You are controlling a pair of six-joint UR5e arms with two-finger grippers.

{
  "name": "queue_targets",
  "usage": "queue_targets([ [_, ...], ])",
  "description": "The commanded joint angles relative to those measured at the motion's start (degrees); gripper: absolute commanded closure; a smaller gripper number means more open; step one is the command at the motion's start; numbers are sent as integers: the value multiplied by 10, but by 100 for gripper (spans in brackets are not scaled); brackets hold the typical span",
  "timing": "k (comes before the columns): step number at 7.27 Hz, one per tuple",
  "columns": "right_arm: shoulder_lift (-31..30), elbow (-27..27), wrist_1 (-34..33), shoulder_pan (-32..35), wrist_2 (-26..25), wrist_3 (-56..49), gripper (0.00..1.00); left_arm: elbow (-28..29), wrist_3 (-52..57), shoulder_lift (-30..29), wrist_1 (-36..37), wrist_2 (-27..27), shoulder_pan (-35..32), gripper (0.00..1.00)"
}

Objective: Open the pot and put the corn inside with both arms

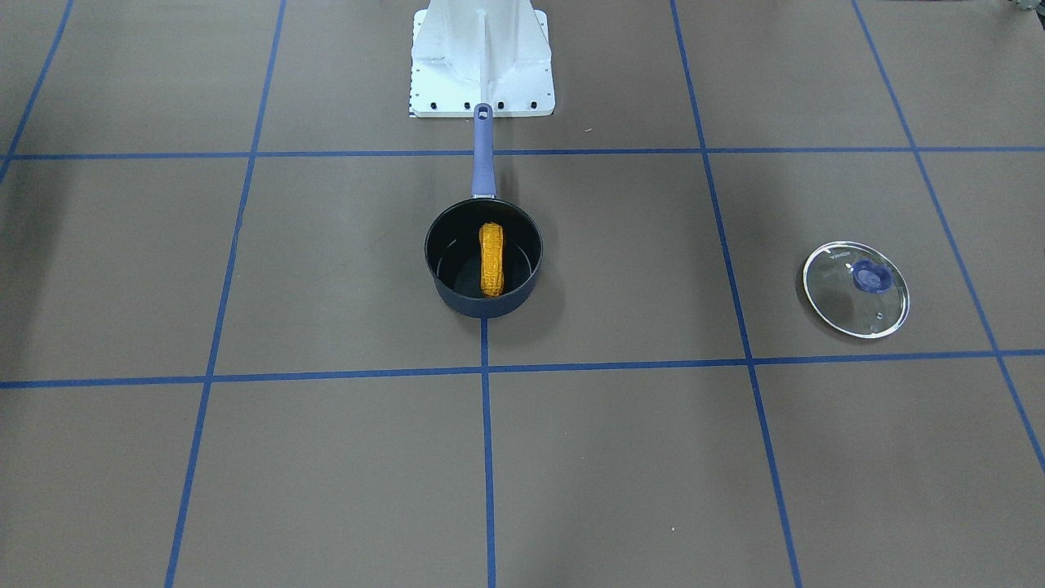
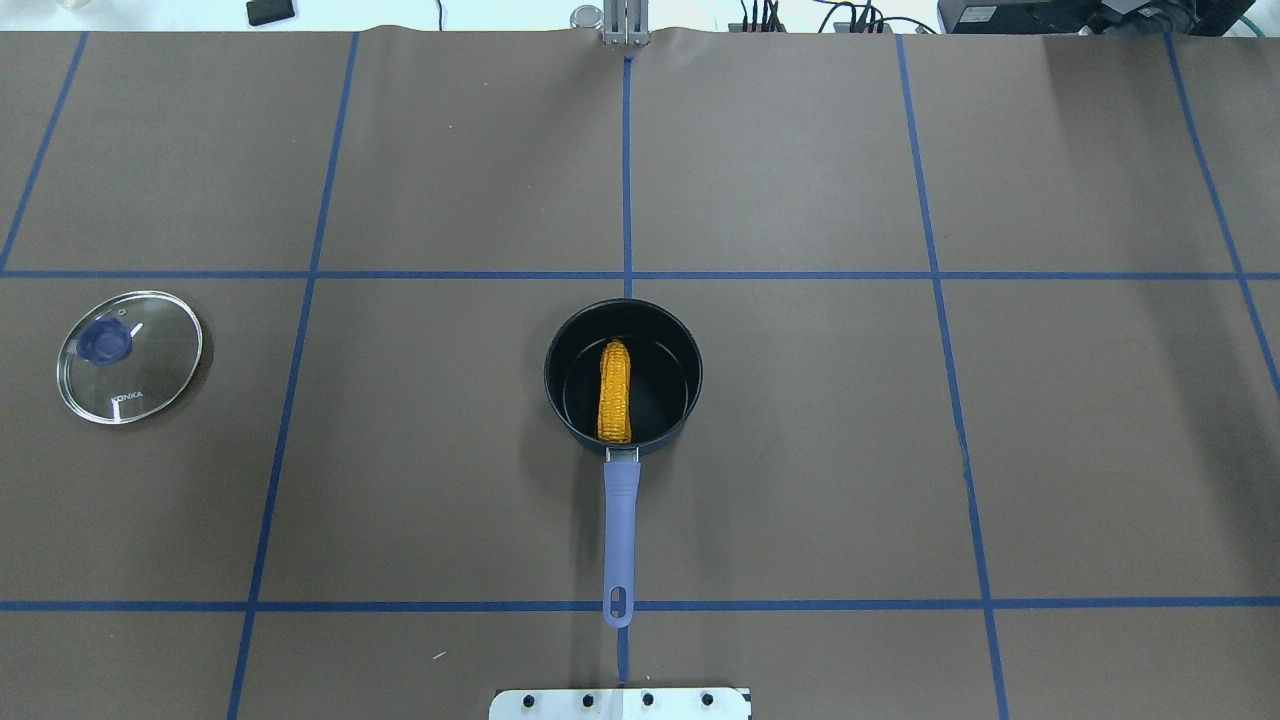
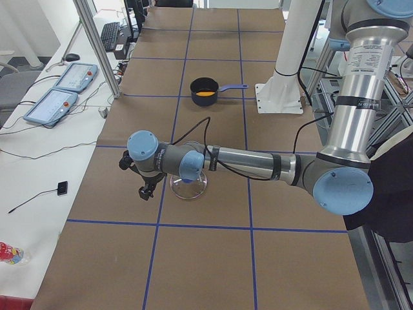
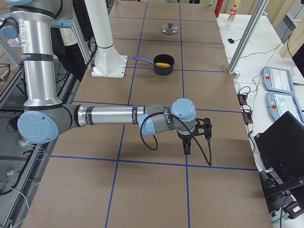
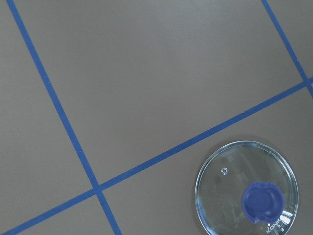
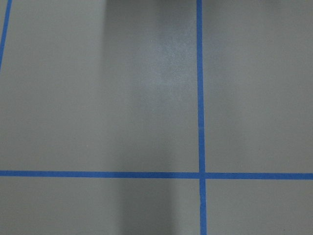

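corn [image 2: 615,392] inside open pot [image 2: 662,385], mid worktop [image 2: 900,450], lid [image 2: 150,372] near left edge, left hand [image 3: 146,190] and right hand [image 4: 187,148] grip nothing

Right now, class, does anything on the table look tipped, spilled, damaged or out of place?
Nothing stands out. The pot stands upright on the table with the corn lying inside it, in line with the handle. The glass lid lies flat, knob up, well off to the robot's left, with no crack showing.
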Motion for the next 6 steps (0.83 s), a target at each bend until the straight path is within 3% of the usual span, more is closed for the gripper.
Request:
queue_targets([
  [1,8,-8,-6,1,-1,3,0,0,-4,-5,0,0,-2,2],
  [6,1,-8,-2,1,1,3,0,-1,-4,-3,0,0,-2,2],
])
